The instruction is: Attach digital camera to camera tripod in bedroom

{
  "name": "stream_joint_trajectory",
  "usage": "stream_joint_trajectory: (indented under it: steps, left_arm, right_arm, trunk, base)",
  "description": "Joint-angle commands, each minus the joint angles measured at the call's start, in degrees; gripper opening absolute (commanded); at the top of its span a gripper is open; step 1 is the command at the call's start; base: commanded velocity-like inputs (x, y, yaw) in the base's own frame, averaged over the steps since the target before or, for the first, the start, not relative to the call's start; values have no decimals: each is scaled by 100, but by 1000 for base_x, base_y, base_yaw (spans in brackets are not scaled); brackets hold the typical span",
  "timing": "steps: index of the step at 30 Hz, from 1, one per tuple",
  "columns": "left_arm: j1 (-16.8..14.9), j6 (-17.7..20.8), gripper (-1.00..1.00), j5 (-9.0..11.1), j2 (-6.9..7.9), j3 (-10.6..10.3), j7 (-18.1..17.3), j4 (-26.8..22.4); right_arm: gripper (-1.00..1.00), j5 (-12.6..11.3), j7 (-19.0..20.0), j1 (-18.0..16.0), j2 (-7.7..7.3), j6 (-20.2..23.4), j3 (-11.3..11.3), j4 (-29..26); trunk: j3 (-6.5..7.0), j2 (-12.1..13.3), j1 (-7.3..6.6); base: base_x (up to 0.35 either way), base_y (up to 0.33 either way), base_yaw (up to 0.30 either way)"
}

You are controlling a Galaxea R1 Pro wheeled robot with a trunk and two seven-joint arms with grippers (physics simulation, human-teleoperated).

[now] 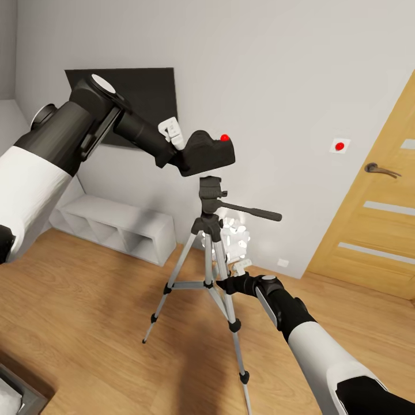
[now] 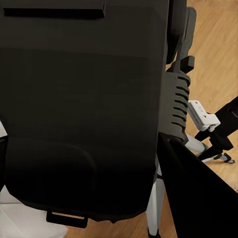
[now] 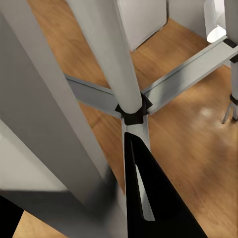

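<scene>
**Hovering camera, braced tripod: where it could slip**

Steadying the camera tripod, the right gripper sits at one of its legs; whether its fingers clamp it is hidden. Farther back, the left gripper holds the digital camera just above the tripod head. Lowering off-centre could knock the stand sideways. The mounting plate is easy to see.

My head view looks forward and down at the camera tripod. My left wrist view sits tight against the digital camera; my right wrist view hugs the same tripod's legs.
</scene>
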Motion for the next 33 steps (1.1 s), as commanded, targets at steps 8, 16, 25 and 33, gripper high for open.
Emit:
stream_joint_trajectory:
  steps: [8, 16, 25, 33]
  left_arm:
    - [-8, 50, -100, -13, -50, -21, -25, 11]
    - [-8, 43, -100, -11, -191, -39, -23, 118]
    - [-8, 28, -100, -18, -215, -34, -48, 131]
    - [-8, 33, -100, -63, -198, -44, -78, 129]
  right_arm:
    - [-100, 416, 7, -3, -1, 41, 3, 17]
    - [-100, 417, 7, -3, -1, 48, 3, 17]
    - [-100, 417, 7, -3, -1, 45, 3, 17]
    - [-100, 417, 7, -3, -1, 45, 3, 17]
  trunk:
    - [-13, -10, 4]
    - [-13, -10, 4]
    - [-13, -10, 4]
    - [-13, -10, 4]
  base:
    - [0, 0, 0]
    - [0, 0, 0]
    - [0, 0, 0]
    - [0, 0, 0]
